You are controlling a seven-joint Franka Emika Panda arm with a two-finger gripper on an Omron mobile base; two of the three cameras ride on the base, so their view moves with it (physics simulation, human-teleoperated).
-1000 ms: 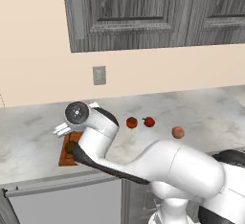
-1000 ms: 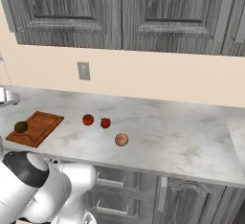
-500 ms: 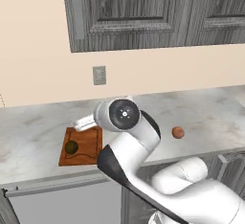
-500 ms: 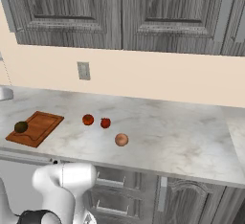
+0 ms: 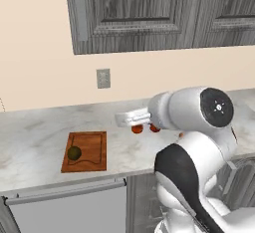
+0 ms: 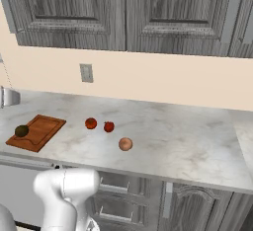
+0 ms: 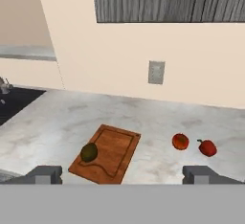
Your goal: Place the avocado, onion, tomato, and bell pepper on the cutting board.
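Avocado (image 7: 89, 151) sits on the cutting board (image 7: 115, 147); the empty gripper (image 7: 122, 173), fingers spread wide, hovers short of it, tomato (image 7: 180, 141) at its two o'clock, likely next.

The arm (image 5: 191, 142) was a chain of smooth, glossy white rounded shells, thick and bulbous. A black band wrapped one link (image 5: 177, 170) where two shells met. One joint ended in a round dark grey cap (image 5: 216, 107) with a small white mark at its centre. The hand's (image 7: 122, 174) two fingertips (image 7: 45, 173) were small, square and dark grey.
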